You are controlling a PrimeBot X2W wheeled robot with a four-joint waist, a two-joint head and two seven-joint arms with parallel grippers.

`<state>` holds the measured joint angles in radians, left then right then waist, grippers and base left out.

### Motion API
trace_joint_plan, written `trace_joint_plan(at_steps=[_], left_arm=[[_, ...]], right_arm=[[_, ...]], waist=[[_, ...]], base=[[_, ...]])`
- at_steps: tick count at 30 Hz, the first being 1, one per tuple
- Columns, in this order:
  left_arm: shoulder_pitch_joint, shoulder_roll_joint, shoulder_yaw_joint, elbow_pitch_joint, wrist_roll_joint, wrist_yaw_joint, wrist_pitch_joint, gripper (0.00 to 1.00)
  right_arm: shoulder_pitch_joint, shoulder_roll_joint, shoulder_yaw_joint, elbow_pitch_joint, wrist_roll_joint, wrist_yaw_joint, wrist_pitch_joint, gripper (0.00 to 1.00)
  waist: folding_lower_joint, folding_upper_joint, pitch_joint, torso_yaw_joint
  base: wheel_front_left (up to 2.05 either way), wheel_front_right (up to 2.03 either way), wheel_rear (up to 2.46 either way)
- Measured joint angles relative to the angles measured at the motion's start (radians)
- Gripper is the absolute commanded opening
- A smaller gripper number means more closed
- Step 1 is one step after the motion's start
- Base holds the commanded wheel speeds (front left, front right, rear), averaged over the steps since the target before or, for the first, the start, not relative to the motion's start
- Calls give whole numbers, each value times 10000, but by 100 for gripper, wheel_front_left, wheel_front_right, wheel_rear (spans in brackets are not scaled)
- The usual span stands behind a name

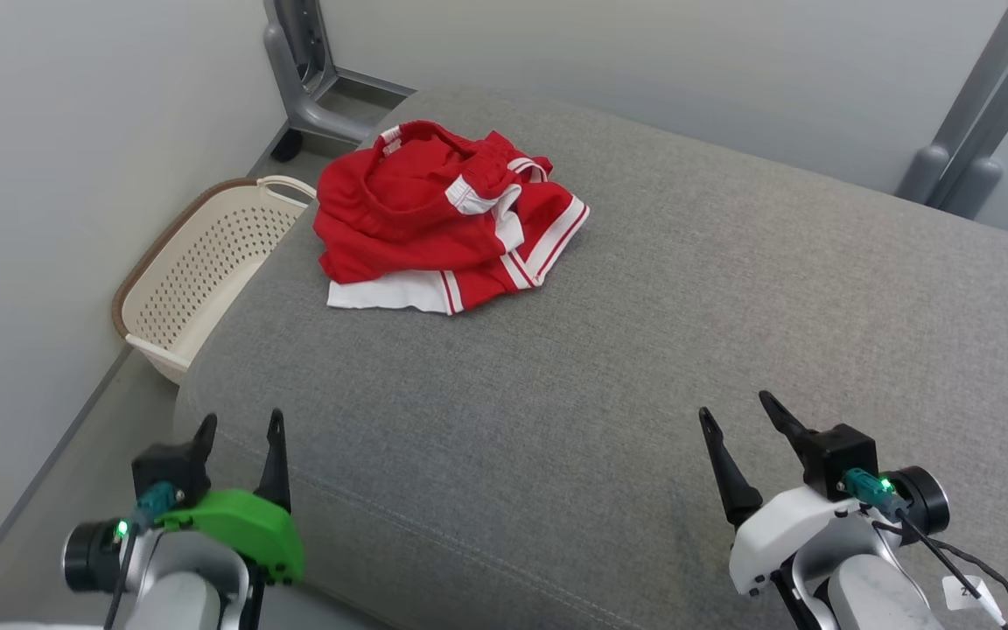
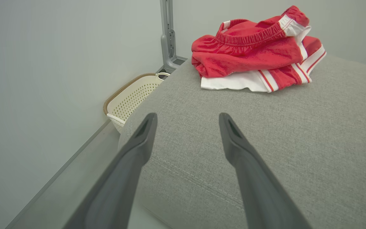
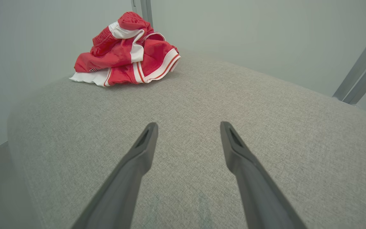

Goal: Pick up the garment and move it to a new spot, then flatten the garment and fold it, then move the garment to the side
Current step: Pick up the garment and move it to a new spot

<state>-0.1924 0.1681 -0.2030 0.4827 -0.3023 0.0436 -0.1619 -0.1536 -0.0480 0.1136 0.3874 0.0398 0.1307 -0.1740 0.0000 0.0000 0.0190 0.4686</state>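
One red garment (image 1: 443, 227), one cream basket (image 1: 198, 271), one grey cushion (image 1: 644, 350), and two grippers: left gripper (image 1: 241, 418), right gripper (image 1: 734, 403).

Nothing fully legible. Small white tag (image 1: 963, 592) just beside the right gripper (image 1: 734, 403): dark mark, too small to read. Well apart from that gripper, garment (image 3: 119, 57): dark print near white hem, unreadable.

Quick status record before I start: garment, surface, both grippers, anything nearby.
surface: grey fabric cushion
garment: red shorts, white trim, crumpled, far left of cushion
left gripper: open, empty, at near edge
right gripper: open, empty, at near edge
nearby: cream perforated basket on floor, left of cushion
stage: garment not yet picked up
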Motion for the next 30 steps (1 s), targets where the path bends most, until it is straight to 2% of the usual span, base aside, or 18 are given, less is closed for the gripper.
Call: trace_joint_plan(at_steps=[4, 8, 12, 18, 23, 30], left_arm=[[-1246, 33, -56, 558, -257, -489, 863, 100], [-2981, 336, -309, 1256, -382, -1137, 1964, 100], [-4556, 523, -420, 1787, -709, -1501, 2890, 100], [-6197, 671, -819, 2278, -1561, -1705, 4107, 100], [-7122, 1277, -2023, 2291, -2499, -1726, 5283, 100], [-7988, 1883, -2554, 2991, -2042, -1636, 5292, 100]], right_arm=[[-105, 2, 127, -322, -301, 2, 272, 100], [-221, 2, 207, -759, -663, 2, 585, 100], [-369, 2, 242, -1260, -1026, 2, 876, 100], [-621, -4, 407, -1944, -1346, 4, 1168, 100], [-779, -82, 593, -2433, -1402, 4, 1289, 100], [-830, -157, 719, -2675, -1402, 4, 1344, 100]], waist=[[0, 0, 247, -165], [0, 0, 632, -443], [0, 0, 1136, -818], [0, 0, 2045, -1443], [1, 0, 2986, -2069], [1, 0, 3860, -2675]], base=[[0, 0, 0], [0, 0, 0], [0, 0, 0], [0, 0, 0], [0, 0, 0], [0, 0, 0]])
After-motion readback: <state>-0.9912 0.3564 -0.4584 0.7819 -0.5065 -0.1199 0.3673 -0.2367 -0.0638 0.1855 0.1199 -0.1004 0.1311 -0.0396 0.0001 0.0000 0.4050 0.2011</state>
